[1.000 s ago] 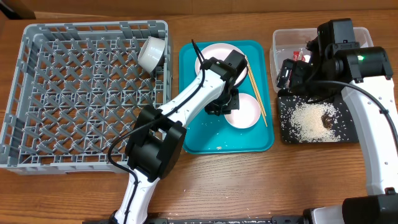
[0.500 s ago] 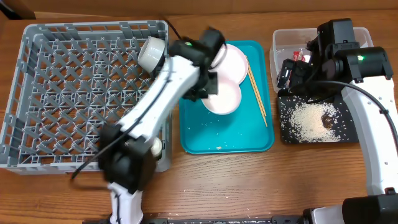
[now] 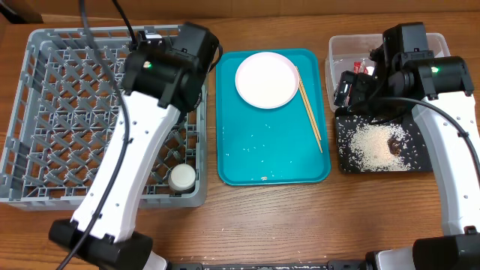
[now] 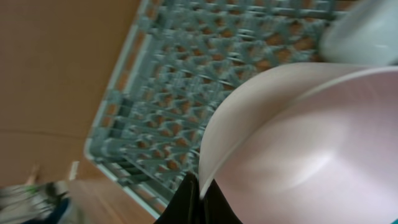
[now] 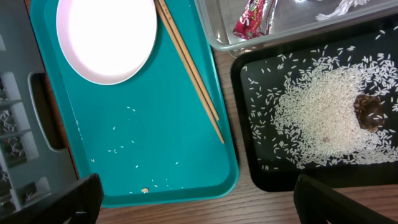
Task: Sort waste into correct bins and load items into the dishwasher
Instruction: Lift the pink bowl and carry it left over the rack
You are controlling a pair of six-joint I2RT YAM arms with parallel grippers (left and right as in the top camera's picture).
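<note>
My left gripper is shut on the rim of a pale pink bowl, which it holds over the grey dishwasher rack. A white bowl shows at the top right of the left wrist view. From overhead the left arm covers both bowls. A small white cup stands in the rack's near right corner. The plate and chopsticks lie on the teal tray. My right gripper hangs open above the trays. The clear tub holds the red wrapper and white paper.
The black tray holds a heap of rice and a brown lump. A few rice grains are scattered on the teal tray. The rack takes up the table's left side, with bare wood along the front.
My left arm has lifted a pale pink bowl off the teal tray and swung left with it to above the rack. The right arm has not moved.
</note>
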